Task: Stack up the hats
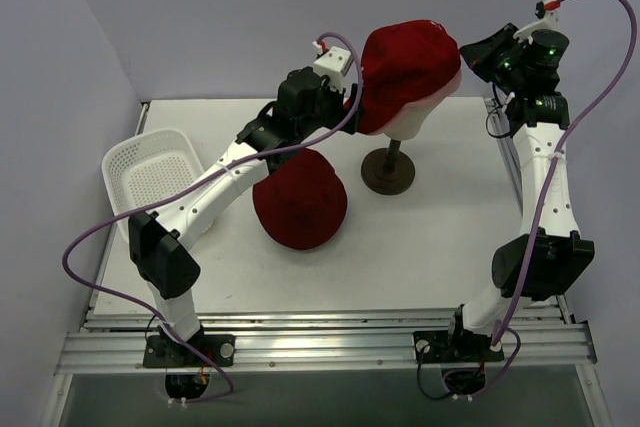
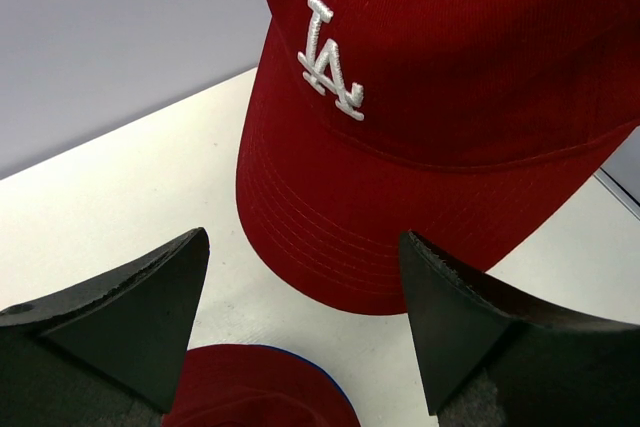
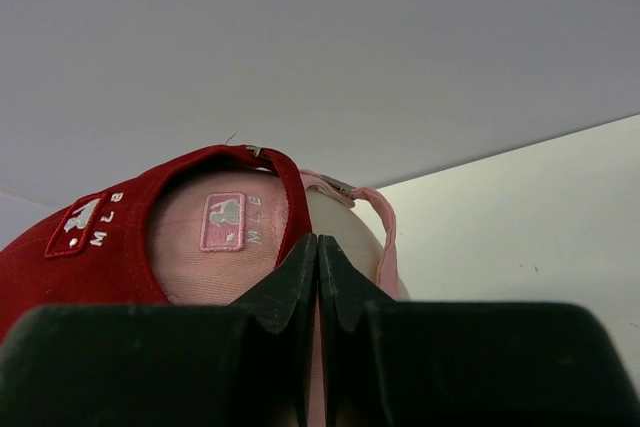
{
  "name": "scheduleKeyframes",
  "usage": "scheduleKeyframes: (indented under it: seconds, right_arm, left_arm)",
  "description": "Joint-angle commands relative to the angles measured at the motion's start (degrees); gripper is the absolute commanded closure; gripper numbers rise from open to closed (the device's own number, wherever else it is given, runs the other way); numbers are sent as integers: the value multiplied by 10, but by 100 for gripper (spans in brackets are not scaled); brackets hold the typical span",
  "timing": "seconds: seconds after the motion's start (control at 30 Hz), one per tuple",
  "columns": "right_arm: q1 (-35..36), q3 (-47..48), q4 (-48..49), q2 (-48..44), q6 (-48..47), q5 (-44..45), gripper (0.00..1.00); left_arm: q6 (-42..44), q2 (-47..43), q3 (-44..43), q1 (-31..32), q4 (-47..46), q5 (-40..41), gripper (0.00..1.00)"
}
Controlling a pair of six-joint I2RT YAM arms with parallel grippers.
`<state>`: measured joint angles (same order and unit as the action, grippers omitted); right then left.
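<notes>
Uppermost, the red baseball cap point(image 1: 405, 57): deep red cloth, white LA logo point(image 2: 330, 59) stitched on the front, rows of stitching across the curved brim, a white-lettered MLB patch at the back; sits over the pink cap point(image 3: 225, 237), pale pink with its own MLB patch and a buckled strap; both pulled onto the cream mannequin head point(image 1: 408, 125) on its dark wooden stand point(image 1: 388, 172), toward the far middle of the table point(image 1: 440, 237). Lower down, the dark red bucket hat point(image 1: 300, 199): round, soft, lying flat on the table near the stand's left front, not touching it; shows a thin blue edge at its rim in the left wrist view, too little to identify.

At the front of the red baseball cap, the left gripper point(image 2: 302, 242): spread wide, grasping nothing; hovers above the dark red bucket hat with the brim seen between its two dark fingers point(image 2: 130, 322), no contact visible. At the back of the two caps, the right gripper point(image 3: 318, 247): clenched, fingertips pressed together; sits just at the opening with pink cloth under the red band; cannot tell about any cloth caught between the tips. At the table's left edge, the white mesh basket point(image 1: 150, 172), well apart from the hats.
</notes>
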<state>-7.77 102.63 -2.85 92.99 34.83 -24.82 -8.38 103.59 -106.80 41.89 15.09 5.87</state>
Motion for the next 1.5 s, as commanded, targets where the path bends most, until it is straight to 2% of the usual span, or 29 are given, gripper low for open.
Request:
scheduleKeyframes:
  seconds: [0.0,0.13,0.2,0.3,0.37,0.53,1.0,1.47]
  right_arm:
    - [5,0,17,-19,-12,4,100]
    - [4,1,20,-20,-7,4,100]
    - [3,4,21,-24,2,11,89]
    - [2,17,20,-31,16,27,82]
    - [1,22,19,-33,23,32,81]
    - [2,38,14,-31,32,14,79]
    - [8,8,22,-40,38,-13,79]
    - [20,10,-32,-38,12,20,80]
  left_arm:
    - [-4,2,-10,-3,-31,-4,15]
    - [-4,2,-8,-4,-31,-4,15]
    - [-4,2,-8,-4,-32,-4,15]
    - [-3,3,-8,-5,-32,-3,15]
    - [-4,3,-8,-5,-32,-5,15]
    - [-7,3,-8,-6,-34,-8,15]
    - [-9,5,-4,-6,-37,-9,15]
    - [-22,12,-8,-6,-45,-16,15]
